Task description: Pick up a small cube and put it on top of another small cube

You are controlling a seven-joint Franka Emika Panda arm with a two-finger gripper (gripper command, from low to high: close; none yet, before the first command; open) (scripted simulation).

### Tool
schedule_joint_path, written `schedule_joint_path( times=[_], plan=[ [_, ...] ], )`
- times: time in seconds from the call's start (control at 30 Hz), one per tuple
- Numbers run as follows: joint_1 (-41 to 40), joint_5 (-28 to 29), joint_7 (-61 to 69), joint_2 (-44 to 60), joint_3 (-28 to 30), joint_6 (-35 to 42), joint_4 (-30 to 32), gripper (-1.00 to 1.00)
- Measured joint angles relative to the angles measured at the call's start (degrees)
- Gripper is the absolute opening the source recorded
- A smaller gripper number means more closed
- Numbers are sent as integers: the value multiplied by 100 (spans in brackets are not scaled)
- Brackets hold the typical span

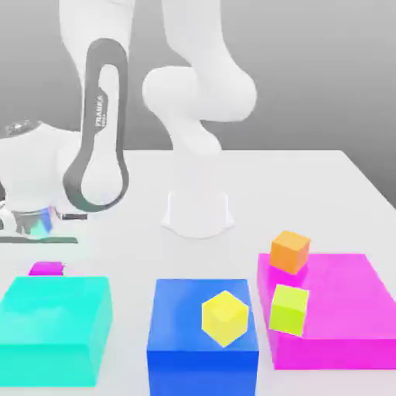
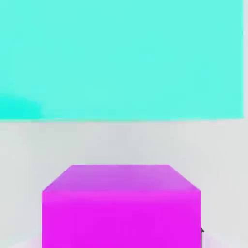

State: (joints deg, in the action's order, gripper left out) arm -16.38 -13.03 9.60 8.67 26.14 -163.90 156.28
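The small plain magenta cube [image 1: 46,268] sits on the white tabletop [image 1: 309,193] at about nine o'clock in the exterior view, just behind the large flat cyan block [image 1: 54,329], and the hand view has it close in front of the camera [image 2: 121,208] with the cyan block beyond it. The claw, low at the exterior view's left edge, has its fingers drawn together; whether they truly clamp the magenta cube I cannot tell, since no contact shows. That is the main risk: a shallow or off-centre pinch would let the cube slip or twist as it lifts. Judging further, the cyan block stands so near that a sideways drag could knock the cube against it. The likely targets, the small orange cube [image 1: 290,251], the small lime cube [image 1: 289,309] and the small yellow cube [image 1: 225,318], rest tilted on the big magenta block [image 1: 348,309] and the blue block [image 1: 182,348] around four to six o'clock, so a stacked cube could slide off.
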Motion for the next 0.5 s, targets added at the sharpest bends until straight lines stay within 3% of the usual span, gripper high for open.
schedule_joint_path(
  times=[0.07,0.2,0.5],
  plan=[
    [69,472,-352,-304,175,206,74,-100],
    [167,1222,-852,-602,327,728,-401,-100],
    [2249,1552,-1529,-1312,-704,2342,-1287,-100]
  ],
)
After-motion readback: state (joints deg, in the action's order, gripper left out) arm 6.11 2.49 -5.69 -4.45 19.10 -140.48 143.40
